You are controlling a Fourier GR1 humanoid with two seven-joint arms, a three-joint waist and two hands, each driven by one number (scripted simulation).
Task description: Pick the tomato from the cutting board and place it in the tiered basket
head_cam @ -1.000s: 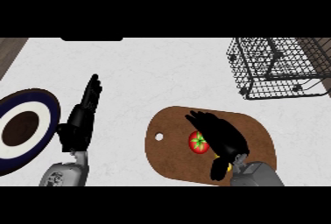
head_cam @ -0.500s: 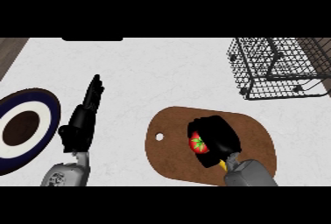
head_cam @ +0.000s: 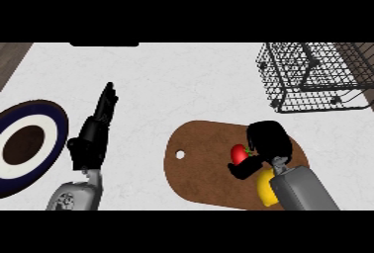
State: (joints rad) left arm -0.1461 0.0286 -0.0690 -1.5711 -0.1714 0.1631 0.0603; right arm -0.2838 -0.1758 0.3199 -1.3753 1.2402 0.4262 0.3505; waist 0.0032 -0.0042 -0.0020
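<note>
Right hand (head_cam: 264, 143), curled round the tomato, is now carrying it off its spot on the cutting board (head_cam: 201, 170); left hand (head_cam: 93, 133) is resting straight-fingered, left of the board.

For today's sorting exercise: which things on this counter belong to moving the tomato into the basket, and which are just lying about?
Part of the job:
tomato
cutting board
tiered basket
right hand, curled round the tomato

Just lying about:
plate at the left edge
left hand, resting open
yellow object on the board

Single head view, steeply down — fairly near, seemingly — counter (head_cam: 182, 84)
</note>
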